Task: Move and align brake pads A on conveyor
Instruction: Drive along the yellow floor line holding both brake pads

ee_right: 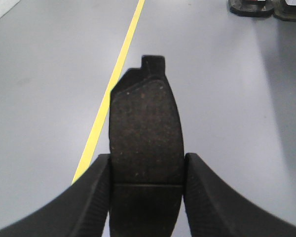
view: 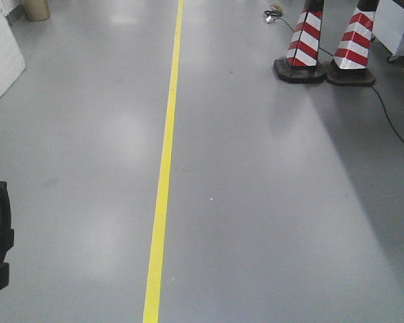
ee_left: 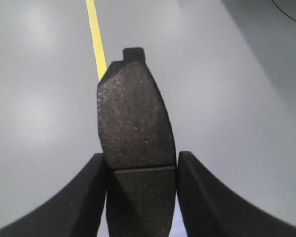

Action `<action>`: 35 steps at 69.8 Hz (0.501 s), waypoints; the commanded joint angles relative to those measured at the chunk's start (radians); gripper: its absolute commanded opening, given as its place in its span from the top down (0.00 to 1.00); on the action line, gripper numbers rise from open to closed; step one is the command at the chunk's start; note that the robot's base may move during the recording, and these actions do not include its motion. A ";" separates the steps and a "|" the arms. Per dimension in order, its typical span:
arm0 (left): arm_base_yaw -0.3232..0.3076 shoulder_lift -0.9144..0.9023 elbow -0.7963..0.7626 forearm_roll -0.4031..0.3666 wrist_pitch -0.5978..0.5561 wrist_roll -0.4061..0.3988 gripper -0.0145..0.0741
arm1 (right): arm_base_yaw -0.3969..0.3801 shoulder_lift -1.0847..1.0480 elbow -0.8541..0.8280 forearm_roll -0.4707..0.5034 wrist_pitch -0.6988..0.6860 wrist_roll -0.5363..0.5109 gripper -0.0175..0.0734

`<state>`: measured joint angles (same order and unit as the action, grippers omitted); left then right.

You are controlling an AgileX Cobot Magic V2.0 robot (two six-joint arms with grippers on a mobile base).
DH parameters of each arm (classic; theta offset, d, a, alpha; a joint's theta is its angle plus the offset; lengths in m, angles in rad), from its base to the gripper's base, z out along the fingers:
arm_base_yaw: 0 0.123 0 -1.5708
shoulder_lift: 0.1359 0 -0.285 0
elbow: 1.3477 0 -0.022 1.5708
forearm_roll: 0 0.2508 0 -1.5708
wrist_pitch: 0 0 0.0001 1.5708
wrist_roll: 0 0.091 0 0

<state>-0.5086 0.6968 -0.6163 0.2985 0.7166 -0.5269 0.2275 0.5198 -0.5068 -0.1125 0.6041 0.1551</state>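
the grey floor [view: 256,202] with its yellow line [view: 163,182] fills every view, and no conveyor shows in any of them, so which arm is nearer to it can't be told. two striped cones [view: 330,44] stand far off. the left gripper [ee_left: 140,190] is clamped on a brake pad [ee_left: 133,123], long axis running straight out from the fingers [ee_left: 74,202], tab end away. the right gripper [ee_right: 145,192] pinches a second brake pad [ee_right: 145,128] the same way. both arms seem held up over the floor.
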 commanded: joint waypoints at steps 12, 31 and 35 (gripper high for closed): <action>-0.002 -0.003 -0.027 0.020 -0.075 -0.011 0.85 | -0.004 0.001 -0.030 -0.012 -0.091 -0.005 0.81; -0.002 -0.003 -0.027 0.020 -0.075 -0.011 0.85 | -0.004 0.001 -0.030 -0.012 -0.091 -0.005 0.81; -0.002 -0.003 -0.027 0.020 -0.075 -0.011 0.85 | -0.004 0.001 -0.030 -0.012 -0.091 -0.005 0.81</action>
<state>-0.5086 0.6968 -0.6154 0.2985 0.7157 -0.5269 0.2275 0.5198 -0.5068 -0.1125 0.6041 0.1551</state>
